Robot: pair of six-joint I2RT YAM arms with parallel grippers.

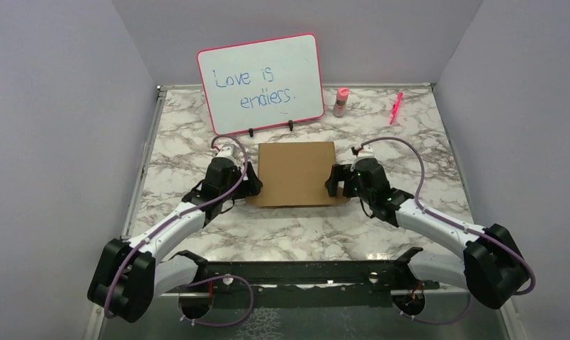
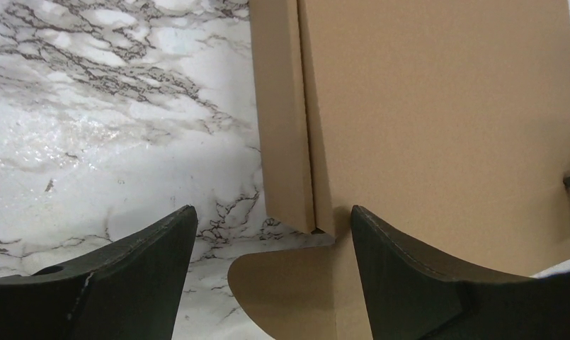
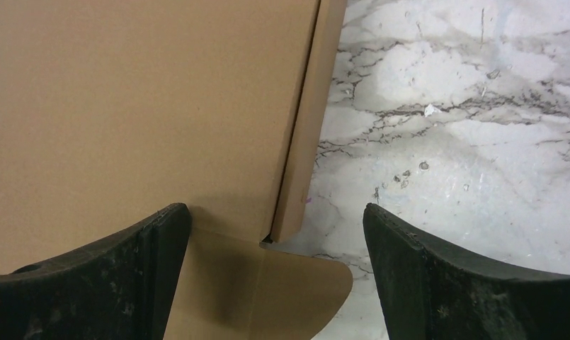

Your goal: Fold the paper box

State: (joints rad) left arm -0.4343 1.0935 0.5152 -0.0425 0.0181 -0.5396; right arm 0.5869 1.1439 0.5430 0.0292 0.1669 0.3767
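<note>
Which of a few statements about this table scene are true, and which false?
1. The paper box lies between the two hands. True.
2. The left hand is shut tight on the box. False: its fingers stand wide apart at a corner of the box, as do the right hand's.
3. The whiteboard reads "Love is endless." True.
4. The pink pen lies on the box. False: it lies on the table, far right, apart from the box.
</note>
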